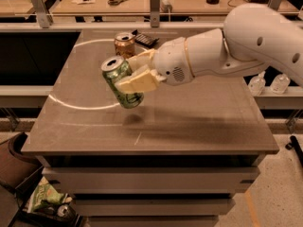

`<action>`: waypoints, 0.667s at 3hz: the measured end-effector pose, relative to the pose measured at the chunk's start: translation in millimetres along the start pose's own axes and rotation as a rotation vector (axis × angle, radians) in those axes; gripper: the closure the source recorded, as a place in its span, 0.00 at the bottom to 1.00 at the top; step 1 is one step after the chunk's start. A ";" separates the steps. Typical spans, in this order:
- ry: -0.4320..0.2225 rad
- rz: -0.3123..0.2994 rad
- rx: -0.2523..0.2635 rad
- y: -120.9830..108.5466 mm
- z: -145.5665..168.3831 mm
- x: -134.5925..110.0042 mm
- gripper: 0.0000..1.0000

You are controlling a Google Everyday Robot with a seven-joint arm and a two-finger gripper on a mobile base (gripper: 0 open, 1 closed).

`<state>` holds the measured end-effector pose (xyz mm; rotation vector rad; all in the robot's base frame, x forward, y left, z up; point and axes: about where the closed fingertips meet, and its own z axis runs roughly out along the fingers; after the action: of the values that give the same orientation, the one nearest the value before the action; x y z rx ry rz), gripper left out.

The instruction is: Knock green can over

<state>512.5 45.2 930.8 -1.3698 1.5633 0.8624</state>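
Clamping the green can between its fingers, the hand holds it tilted just above the counter, in front of the gold-brown can. Tipping looks underway, but the can is not yet lying on its side.

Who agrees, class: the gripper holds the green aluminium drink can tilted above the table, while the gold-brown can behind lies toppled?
Wrong: the camera view shows the gold-brown can standing upright. The gripper does hold the green aluminium drink can tilted above the table.
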 end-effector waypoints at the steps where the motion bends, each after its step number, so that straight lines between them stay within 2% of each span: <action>1: 0.163 0.028 0.037 -2.5 -12.2 2.6 1.00; 2: 0.330 0.069 0.076 0.9 -20.5 11.9 1.00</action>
<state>508.0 22.1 927.7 -1.4638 1.8832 0.6321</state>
